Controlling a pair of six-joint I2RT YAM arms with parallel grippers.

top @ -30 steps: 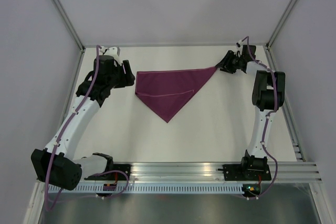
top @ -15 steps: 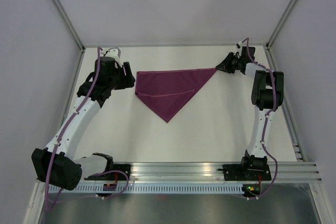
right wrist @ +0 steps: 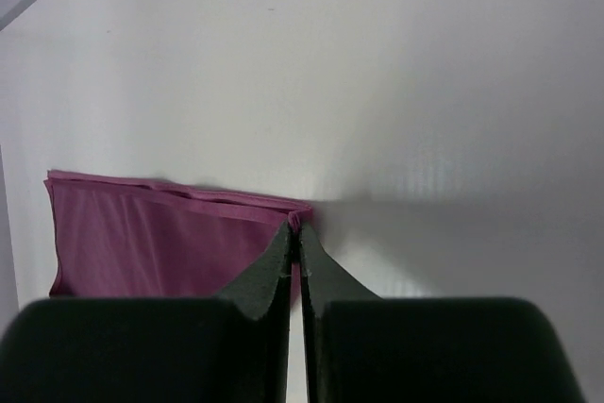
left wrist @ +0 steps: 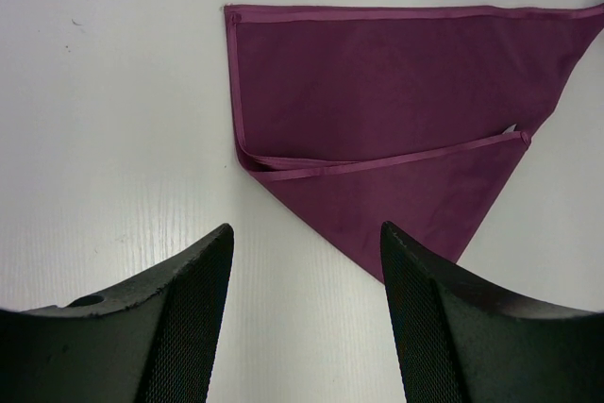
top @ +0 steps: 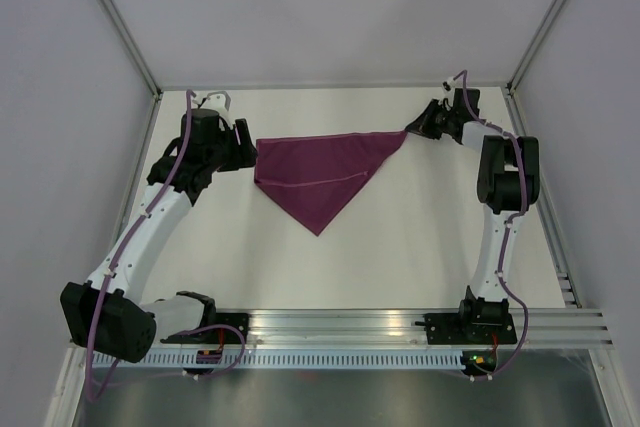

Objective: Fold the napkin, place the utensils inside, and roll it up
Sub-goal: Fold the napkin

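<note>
The magenta-purple napkin (top: 325,172) lies folded into a triangle at the back of the white table, its point toward the arms. My right gripper (top: 409,130) is shut on the napkin's (right wrist: 170,238) right corner, and the cloth there is pinched between the fingertips (right wrist: 283,244). My left gripper (top: 246,152) stands open just left of the napkin's (left wrist: 377,139) left edge, with only bare table between its fingers (left wrist: 193,299). No utensils are in view.
The table (top: 400,247) is fenced by grey walls left, right and behind, with metal posts (top: 115,17) at the back corners. An aluminium rail (top: 400,327) carries the arm bases along the near edge.
My right gripper has closed on the napkin's right corner and drawn it a little left and forward, toward the arm bases. The left arm has barely moved.
</note>
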